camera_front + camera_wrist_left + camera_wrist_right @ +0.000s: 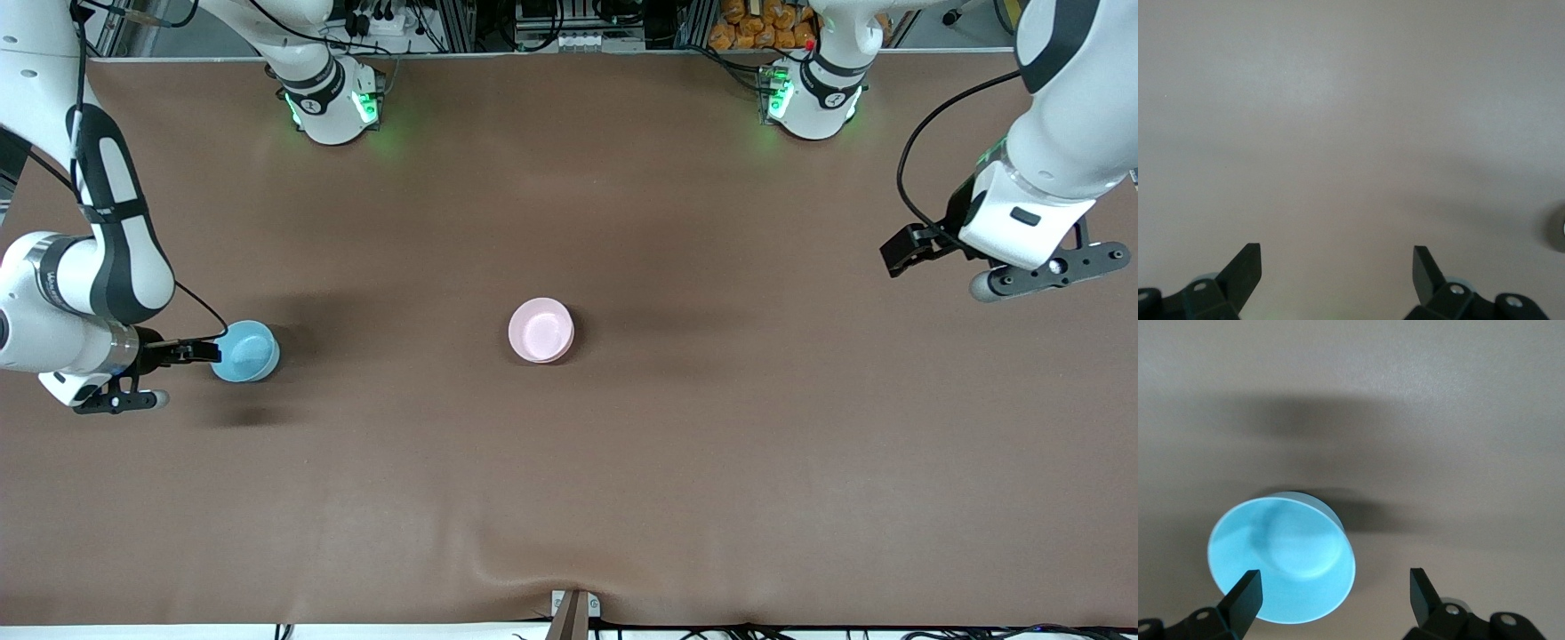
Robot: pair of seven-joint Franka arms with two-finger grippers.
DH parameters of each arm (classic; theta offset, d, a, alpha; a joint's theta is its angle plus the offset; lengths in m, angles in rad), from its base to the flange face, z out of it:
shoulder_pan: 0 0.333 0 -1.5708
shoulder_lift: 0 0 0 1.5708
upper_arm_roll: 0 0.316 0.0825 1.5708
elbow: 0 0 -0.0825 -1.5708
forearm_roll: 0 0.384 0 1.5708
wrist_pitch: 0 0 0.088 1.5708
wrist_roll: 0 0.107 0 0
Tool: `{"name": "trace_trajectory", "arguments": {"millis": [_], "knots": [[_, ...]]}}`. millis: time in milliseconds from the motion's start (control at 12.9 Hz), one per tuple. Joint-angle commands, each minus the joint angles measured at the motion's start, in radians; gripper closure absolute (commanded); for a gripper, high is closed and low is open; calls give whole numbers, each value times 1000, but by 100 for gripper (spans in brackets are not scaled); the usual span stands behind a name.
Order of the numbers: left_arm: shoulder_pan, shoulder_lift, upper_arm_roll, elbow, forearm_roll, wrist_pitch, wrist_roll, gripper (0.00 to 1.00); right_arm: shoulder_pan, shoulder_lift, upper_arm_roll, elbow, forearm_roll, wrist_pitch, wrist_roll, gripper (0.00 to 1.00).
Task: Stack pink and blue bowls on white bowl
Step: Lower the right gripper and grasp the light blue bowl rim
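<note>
The blue bowl (pixel 246 351) sits upright on the brown surface (pixel 622 462) toward the right arm's end. The right claw (pixel 1335 587) hangs over its rim, fingers spread wide, gripping nothing. The pink bowl (pixel 540 330) rests mid-surface, well apart. The left claw (pixel 1337 267) waits wide apart over bare surface at the left arm's end.

2 small round plastic bowls stand upright on the brown desk, well apart. The pale pink bowl (pixel 540 330) sits near the desk's middle, its rim doubled as if nested on another bowl, though which cannot be told. The sky blue bowl (pixel 246 351) stands alone, empty, toward the right arm's end of the desk
</note>
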Motion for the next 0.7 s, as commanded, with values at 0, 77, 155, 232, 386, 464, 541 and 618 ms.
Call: {"name": "trace_trajectory", "arguments": {"millis": [0, 77, 155, 232, 386, 464, 541, 618], "knots": [[21, -36, -3, -21, 0, -10, 30, 0, -43, -4, 18, -44, 20, 53, -77, 13], [40, -36, -3, -18, 0, -11, 71, 0, -57, -4, 19, -72, 22, 99, -102, 18], [55, -36, -3, -18, 0, -10, 130, 0, -63, -6, 19, -98, 23, 133, -126, 22], [76, -35, -3, -18, -2, -10, 145, 0, -68, -4, 19, -106, 30, 136, -130, 25], [95, -36, -3, -18, -35, -11, 147, 0, -66, -6, 19, -136, 49, 169, -132, 38], [109, -36, -3, -18, -58, -11, 149, 0, -65, -4, 19, -155, 51, 194, -132, 39], [109, -36, -3, -18, -66, -11, 159, 0, -65, -4, 19, -161, 51, 203, -132, 43], [109, -35, -3, -19, -66, -10, 164, 0, -66, -4, 19, -164, 54, 207, -132, 53]]}}
